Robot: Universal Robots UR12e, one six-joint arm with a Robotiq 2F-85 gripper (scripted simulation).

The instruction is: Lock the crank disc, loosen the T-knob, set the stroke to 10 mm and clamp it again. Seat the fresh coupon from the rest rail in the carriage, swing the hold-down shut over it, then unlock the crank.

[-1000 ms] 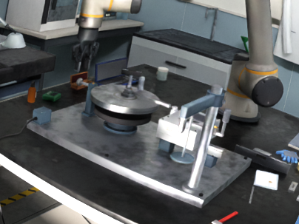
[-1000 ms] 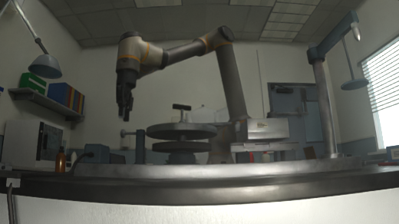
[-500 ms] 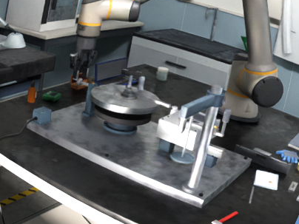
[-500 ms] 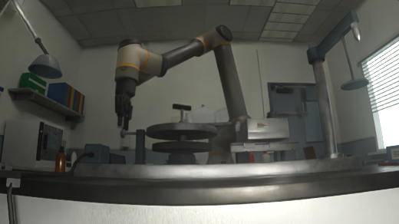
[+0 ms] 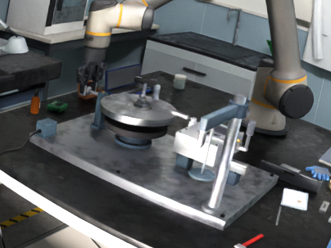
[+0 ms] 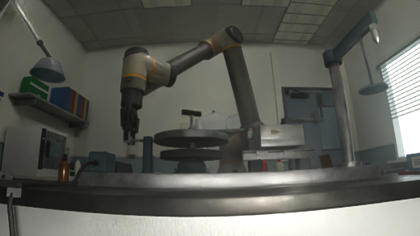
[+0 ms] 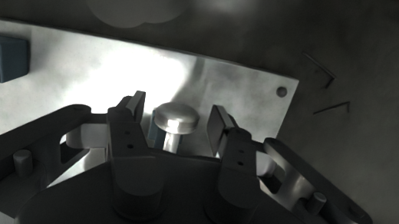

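The crank disc [image 5: 137, 110] is a round steel plate on the left half of the base plate. The black T-knob [image 6: 191, 113] stands on its top. A blue post [image 5: 98, 111] stands at the disc's left edge and carries a lock pin with a round silver knob [image 7: 175, 118]. My gripper [image 7: 176, 115] hangs over that knob, open, with a finger on either side of it, and holds nothing. The carriage [image 5: 196, 143] is a silver block right of the disc, under the blue hold-down arm [image 5: 223, 114] on its steel column.
The base plate's corner [image 7: 282, 91] lies just right of my fingers, with dark bench beyond it. A blue box [image 5: 46, 127] with a cable sits on the plate's left corner. An orange bottle [image 5: 35, 104] and a green block [image 5: 57, 105] stand on the bench to the left.
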